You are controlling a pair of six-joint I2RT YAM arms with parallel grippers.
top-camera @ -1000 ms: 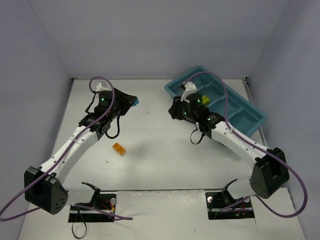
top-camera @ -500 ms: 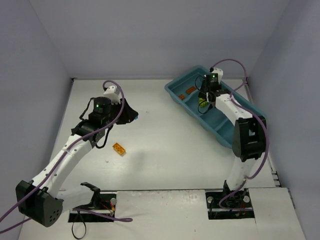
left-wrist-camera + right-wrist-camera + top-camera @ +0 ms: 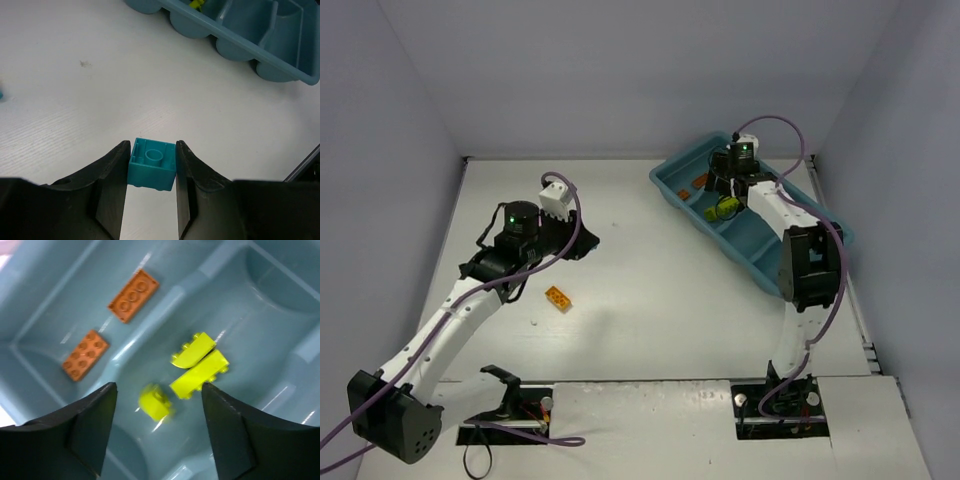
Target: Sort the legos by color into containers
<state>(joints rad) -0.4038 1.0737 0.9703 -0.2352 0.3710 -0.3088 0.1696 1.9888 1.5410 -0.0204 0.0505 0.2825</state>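
Observation:
My left gripper (image 3: 578, 243) is shut on a cyan brick (image 3: 153, 164) and holds it above the white table, left of centre. My right gripper (image 3: 727, 188) is open over the far end of the teal tray (image 3: 665, 186). In the right wrist view three lime green bricks lie in the compartment under the open gripper (image 3: 159, 390): a blurred small one (image 3: 155, 401) and two longer ones (image 3: 200, 374). Two brown-orange plates (image 3: 133, 295) lie in the end compartment beside it. A yellow-orange brick (image 3: 558, 297) lies on the table below my left arm.
The tray runs diagonally along the right side towards the right wall; its other compartments (image 3: 240, 30) show in the left wrist view. A cyan scrap (image 3: 1, 94) sits at that view's left edge. A small white speck (image 3: 533, 322) lies near the yellow-orange brick.
My right arm swung out over the tray and opened; the lime brick it carried now lies blurred in the lime compartment. My left gripper moved back with the cyan brick.

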